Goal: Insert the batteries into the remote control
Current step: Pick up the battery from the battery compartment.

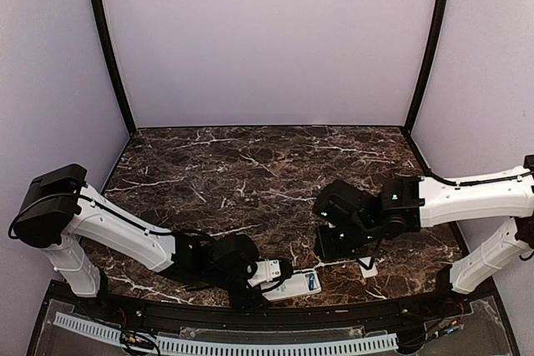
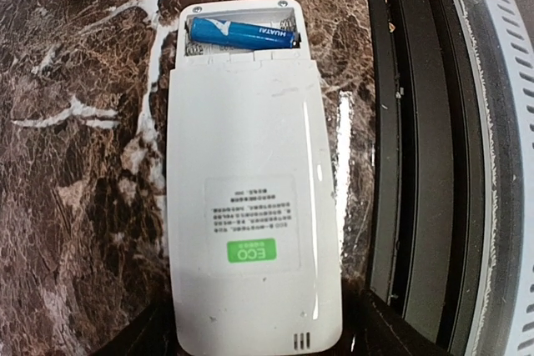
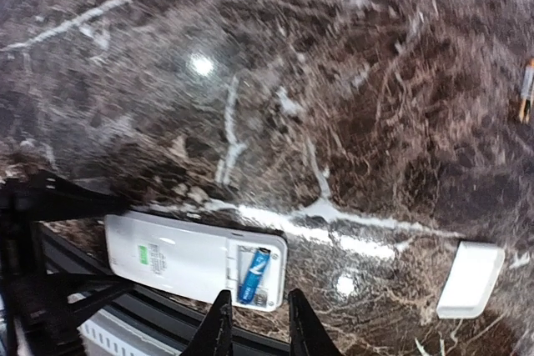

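Observation:
The white remote control (image 2: 250, 206) lies back up near the table's front edge (image 1: 294, 284), its green label (image 2: 251, 249) showing. Its compartment at the far end is uncovered, with one blue battery (image 2: 242, 33) lying in it (image 3: 253, 273). My left gripper (image 2: 259, 335) is open, a dark finger on each side of the remote's near end (image 1: 279, 274). My right gripper (image 3: 257, 293) hangs above the compartment end, open by a narrow gap, with nothing between its fingers (image 1: 338, 243).
A small white cover piece (image 3: 471, 277) lies on the marble to the right of the remote (image 1: 367, 271). A thin small blurred object (image 3: 526, 85) shows at the right wrist view's edge. The black table rim (image 2: 409, 164) runs close beside the remote.

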{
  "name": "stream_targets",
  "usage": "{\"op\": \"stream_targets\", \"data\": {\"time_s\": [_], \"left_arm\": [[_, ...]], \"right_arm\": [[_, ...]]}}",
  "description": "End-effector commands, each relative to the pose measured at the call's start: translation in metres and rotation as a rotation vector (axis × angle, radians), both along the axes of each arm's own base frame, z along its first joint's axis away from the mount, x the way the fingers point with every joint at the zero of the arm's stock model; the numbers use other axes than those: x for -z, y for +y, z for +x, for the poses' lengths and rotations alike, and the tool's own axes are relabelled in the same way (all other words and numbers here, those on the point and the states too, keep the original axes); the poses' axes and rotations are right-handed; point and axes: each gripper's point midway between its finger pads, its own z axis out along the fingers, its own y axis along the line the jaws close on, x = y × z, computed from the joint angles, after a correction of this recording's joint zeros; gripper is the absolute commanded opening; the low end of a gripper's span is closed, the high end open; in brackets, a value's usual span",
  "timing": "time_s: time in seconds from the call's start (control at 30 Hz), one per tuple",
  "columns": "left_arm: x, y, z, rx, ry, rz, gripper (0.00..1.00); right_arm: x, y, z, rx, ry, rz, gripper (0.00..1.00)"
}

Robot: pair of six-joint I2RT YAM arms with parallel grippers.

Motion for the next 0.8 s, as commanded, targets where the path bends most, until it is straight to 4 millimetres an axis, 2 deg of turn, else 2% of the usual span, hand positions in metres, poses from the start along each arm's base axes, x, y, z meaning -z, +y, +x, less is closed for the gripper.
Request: {"op": "stream_targets", "data": {"time_s": [0.0, 0.23, 0.47, 0.57, 0.77], "left_arm": [[0.007, 0.019, -0.004, -0.014, 0.020, 0.041, 0.72], [0.010, 0.018, -0.005, -0.010, 0.026, 0.046, 0.71], [0.014, 0.023, -0.007, -0.010, 0.031, 0.062, 0.69], [0.015, 0.024, -0.008, -0.004, 0.035, 0.063, 0.69], [0.015, 0.024, -0.008, -0.004, 0.036, 0.060, 0.69]], "right_arm": [[0.023, -0.001, -0.024, 0.117, 0.205, -0.112, 0.21], [0.046, 0.027, -0.037, 0.069, 0.301, -0.165, 0.18], [0.064, 0.016, -0.055, 0.114, 0.378, -0.217, 0.20], [0.073, 0.016, -0.056, 0.128, 0.389, -0.222, 0.21], [0.084, 0.007, -0.052, 0.142, 0.368, -0.303, 0.15]]}}
